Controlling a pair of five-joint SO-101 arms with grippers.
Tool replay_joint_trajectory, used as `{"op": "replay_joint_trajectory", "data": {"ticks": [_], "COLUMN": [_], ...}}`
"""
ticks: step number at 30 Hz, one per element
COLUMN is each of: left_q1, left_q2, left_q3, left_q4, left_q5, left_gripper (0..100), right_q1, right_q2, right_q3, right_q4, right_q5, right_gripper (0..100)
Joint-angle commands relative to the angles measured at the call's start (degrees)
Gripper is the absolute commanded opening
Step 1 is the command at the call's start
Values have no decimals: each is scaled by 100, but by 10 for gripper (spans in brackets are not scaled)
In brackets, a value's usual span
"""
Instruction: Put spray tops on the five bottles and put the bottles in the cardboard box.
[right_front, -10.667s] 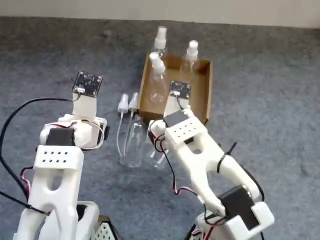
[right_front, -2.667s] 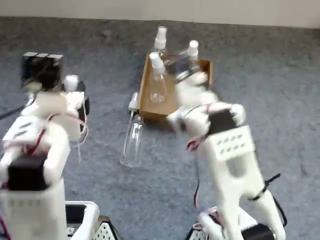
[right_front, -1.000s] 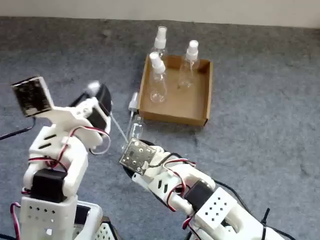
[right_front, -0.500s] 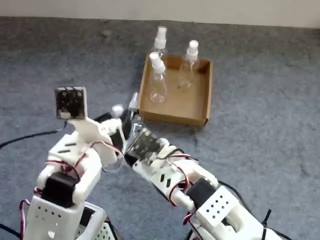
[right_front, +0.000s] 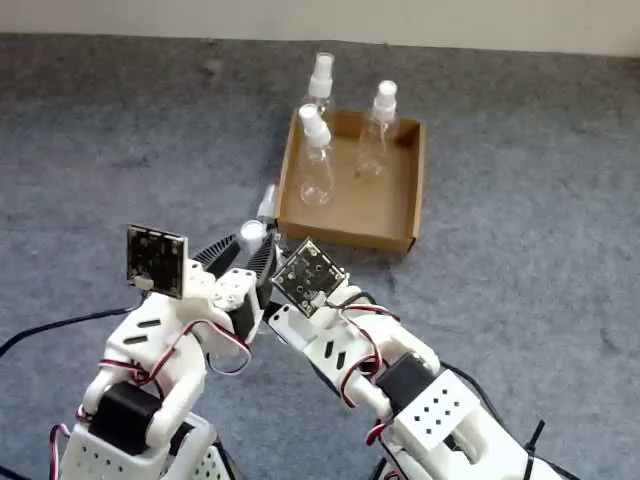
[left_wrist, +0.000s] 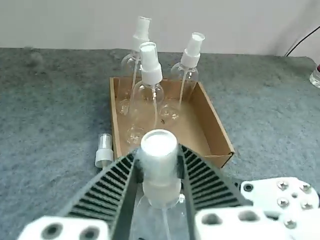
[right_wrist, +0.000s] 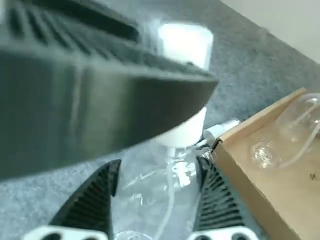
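My left gripper (right_front: 249, 243) (left_wrist: 159, 167) is shut on a white spray top (right_front: 250, 231) (left_wrist: 159, 146) (right_wrist: 184, 44). The top sits on the neck of a clear bottle (right_wrist: 150, 195) (left_wrist: 150, 220), which stands upright in front of the cardboard box (right_front: 392, 210) (left_wrist: 212, 132). My right gripper (right_wrist: 159, 175) is shut on that bottle's body, just under the left gripper. Three bottles with spray tops (right_front: 315, 155) (right_front: 376, 132) stand inside the box.
A loose spray top (right_front: 267, 201) (left_wrist: 103, 156) (right_wrist: 220, 131) lies on the grey carpet by the box's near left corner. Both arms crowd the front middle. Bare carpet stretches to the left and right of the box.
The left arm swung right with the spray top and brought it onto the bottle. The right gripper raised the bottle toward it.
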Motion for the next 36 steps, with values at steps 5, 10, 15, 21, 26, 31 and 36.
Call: {"op": "replay_joint_trajectory", "data": {"ticks": [5, 10, 15, 21, 26, 31, 36], "left_q1": [110, 127, 365, 462, 453, 321, -295], "left_q2": [-13, -13, -13, -13, -75, -75, -84], "left_q3": [57, 233, 242, 251, 233, 233, 180], "left_q4": [-70, -79, -70, -70, -62, -62, -88], "left_q5": [-26, -35, -53, -642, -651, -651, -651], "left_gripper": [4, 5, 5, 8, 130, 206, 207], "right_q1": [-40, -22, 400, 479, 514, 532, 637], "right_q2": [-154, -154, -154, -127, -101, -101, -101], "right_q3": [-84, -127, -127, -242, -549, -637, -655], "right_q4": [-198, -189, -180, -180, -171, -171, -180], "right_q5": [-18, -18, -26, -18, -18, 132, 378], "right_gripper": [5, 5, 5, 5, 4, 4, 4]}}
